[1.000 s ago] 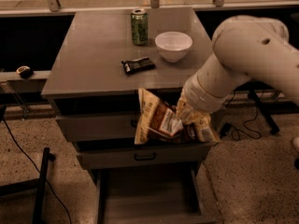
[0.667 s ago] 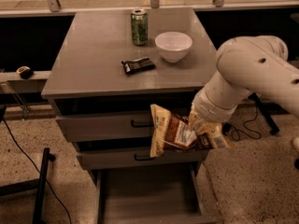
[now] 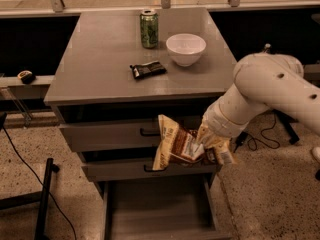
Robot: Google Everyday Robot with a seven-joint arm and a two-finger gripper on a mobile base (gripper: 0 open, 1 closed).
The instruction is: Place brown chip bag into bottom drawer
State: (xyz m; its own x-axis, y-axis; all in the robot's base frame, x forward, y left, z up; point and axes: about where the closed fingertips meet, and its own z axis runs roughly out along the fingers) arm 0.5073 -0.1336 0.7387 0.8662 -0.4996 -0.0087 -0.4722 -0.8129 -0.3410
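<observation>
Lowered since a second ago, brown chip bag (image 3: 177, 146) now hangs before the middle drawer (image 3: 120, 170) front, below the tabletop (image 3: 100, 69) edge, pinched at its 3 o'clock side by the gripper (image 3: 206, 143), which is clamped tight on the crinkled foil. Held out clear of that front, likely so it can go straight down: bottom drawer (image 3: 160, 209) stands pulled open at the bag's 6 o'clock, not yet reached.

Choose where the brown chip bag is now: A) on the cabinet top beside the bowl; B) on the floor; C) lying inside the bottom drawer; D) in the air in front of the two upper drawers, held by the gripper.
D: the gripper holds the brown chip bag in front of the two upper drawers, above the open bottom drawer.
</observation>
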